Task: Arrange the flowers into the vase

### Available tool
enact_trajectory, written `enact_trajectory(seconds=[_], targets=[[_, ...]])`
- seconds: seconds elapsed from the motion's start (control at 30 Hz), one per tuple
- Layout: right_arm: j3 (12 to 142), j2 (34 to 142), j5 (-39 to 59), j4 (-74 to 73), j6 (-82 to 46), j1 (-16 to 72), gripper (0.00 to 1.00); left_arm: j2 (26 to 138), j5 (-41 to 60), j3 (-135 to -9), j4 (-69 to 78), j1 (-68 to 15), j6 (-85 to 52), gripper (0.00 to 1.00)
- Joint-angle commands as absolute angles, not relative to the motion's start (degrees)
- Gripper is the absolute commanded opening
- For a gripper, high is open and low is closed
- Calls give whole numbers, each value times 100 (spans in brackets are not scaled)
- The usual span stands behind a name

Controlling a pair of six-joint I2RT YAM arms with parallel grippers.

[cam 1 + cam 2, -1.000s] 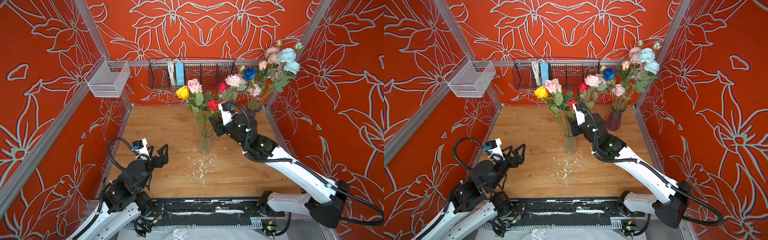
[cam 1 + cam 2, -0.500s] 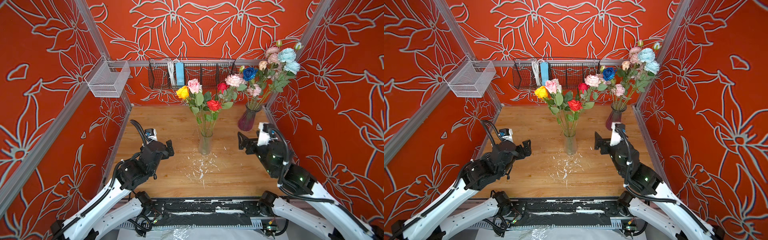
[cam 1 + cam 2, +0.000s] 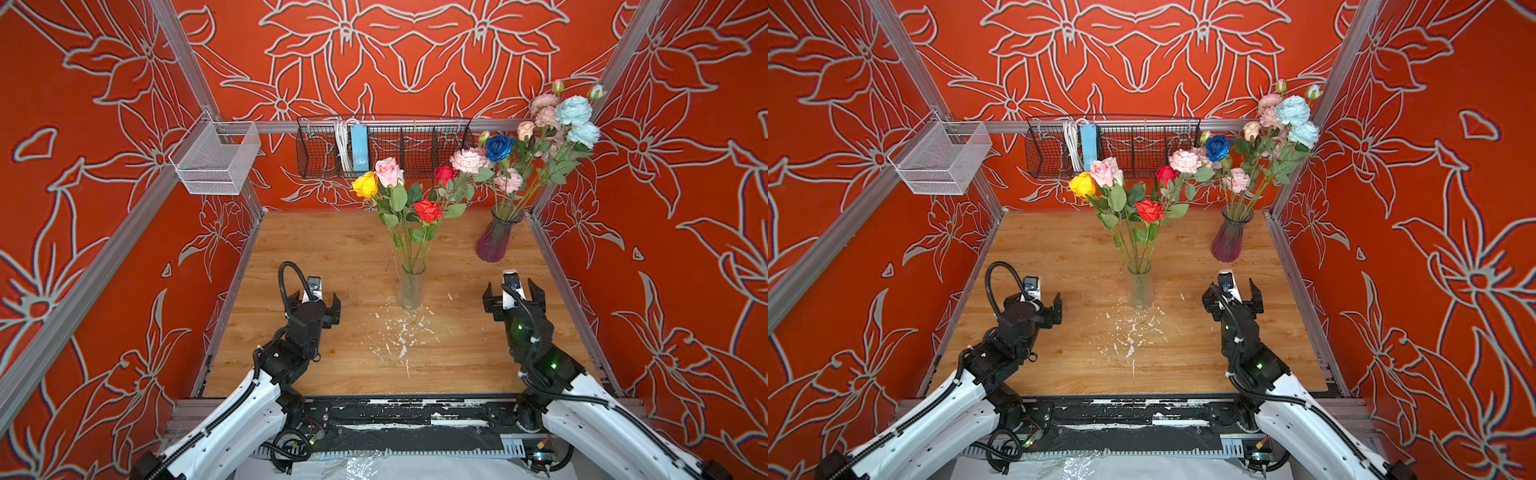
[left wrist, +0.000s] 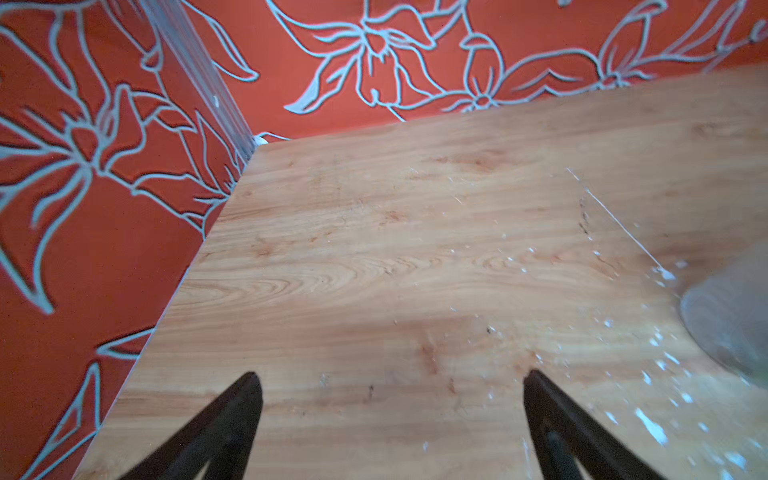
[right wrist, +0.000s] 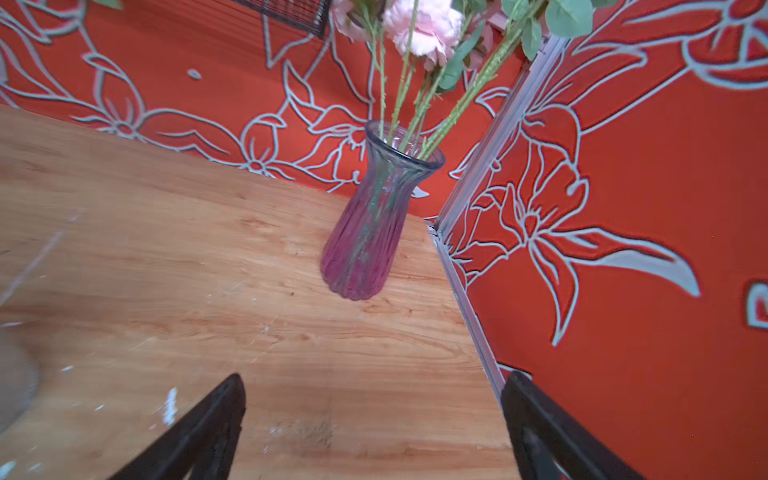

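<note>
In both top views I see the table [image 3: 332,249] across the middle of the frame. The centre vase [image 3: 410,286] stands on it mid-frame, with the centre bunch [image 3: 399,199] of flowers in it. The corner vase [image 3: 496,243] stands on the table's far right corner, right of centre frame, and holds the corner bunch [image 3: 544,137]. The rack [image 3: 415,145] hangs on the back wall at upper centre, behind the centre bunch, and the basket [image 3: 216,162] hangs at upper left. The left gripper [image 3: 314,299] sits left of the centre vase and the right gripper [image 3: 512,291] right of it, both apart from it.
</note>
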State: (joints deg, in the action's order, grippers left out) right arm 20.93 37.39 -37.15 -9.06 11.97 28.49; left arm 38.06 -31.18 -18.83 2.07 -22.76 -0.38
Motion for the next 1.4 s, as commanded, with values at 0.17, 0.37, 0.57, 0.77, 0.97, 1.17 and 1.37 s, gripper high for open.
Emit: enact_trajectory(seconds=[0.17,0.37,0.57,0.77,0.97,1.17,1.37], targets=[[1498,4837,-2503,-2641,1436,2101,98,5698,-2055,-1164,3284,-941,-51,98],[799,5371,-1889,-4153,768,1287,97,6800,-1595,-1432,3702,-512,-44,98],[960,7151,-1653,-5427,337,897,97,7737,-1206,-2230,3085,-165,-238,97],[1754,8238,-1169,-4946,-126,304,97,7704,-1030,-2146,3179,52,-370,97],[1833,8052,-1193,-4504,-55,351,97,7706,-1027,-2146,3201,46,-369,97],[1778,8143,-1182,-4768,-21,359,97,7708,-1028,-2145,3204,49,-369,97],[1836,8097,-1183,-4580,-37,360,98,7709,-1028,-2145,3204,44,-369,97]])
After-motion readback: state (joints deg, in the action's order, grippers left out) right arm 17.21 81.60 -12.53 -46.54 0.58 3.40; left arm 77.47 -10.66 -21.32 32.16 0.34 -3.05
